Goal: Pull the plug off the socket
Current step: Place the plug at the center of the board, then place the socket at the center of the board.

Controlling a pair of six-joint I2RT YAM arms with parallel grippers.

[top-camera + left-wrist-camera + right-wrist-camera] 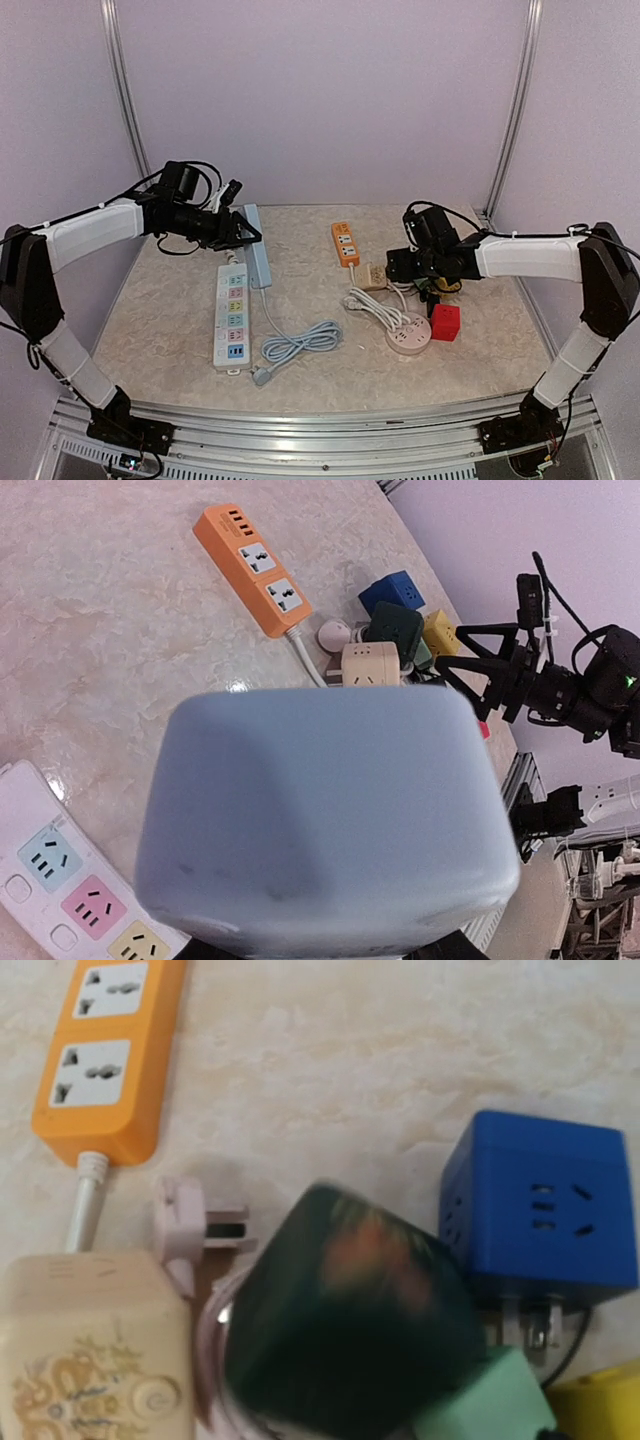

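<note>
My left gripper (244, 235) is shut on the far end of a light blue power strip (258, 258). That strip's end (330, 820) fills the left wrist view and hides the fingers. Its grey cable (300, 343) ends in a plug (262, 375) that lies loose on the table. My right gripper (450, 655) hovers over a cluster of cube sockets, jaws apart with nothing between them. A dark green cube socket (345, 1320) lies tilted and blurred under it, against a mint green piece (490, 1400). A white plug (190, 1225) lies beside it, prongs bare.
A white strip with coloured sockets (232, 318) lies left of centre. An orange strip (345, 243), a beige cube (372, 275), a blue cube (540, 1205), a yellow cube (440, 632), a red cube (446, 322) and a round white socket (408, 336) crowd the right side.
</note>
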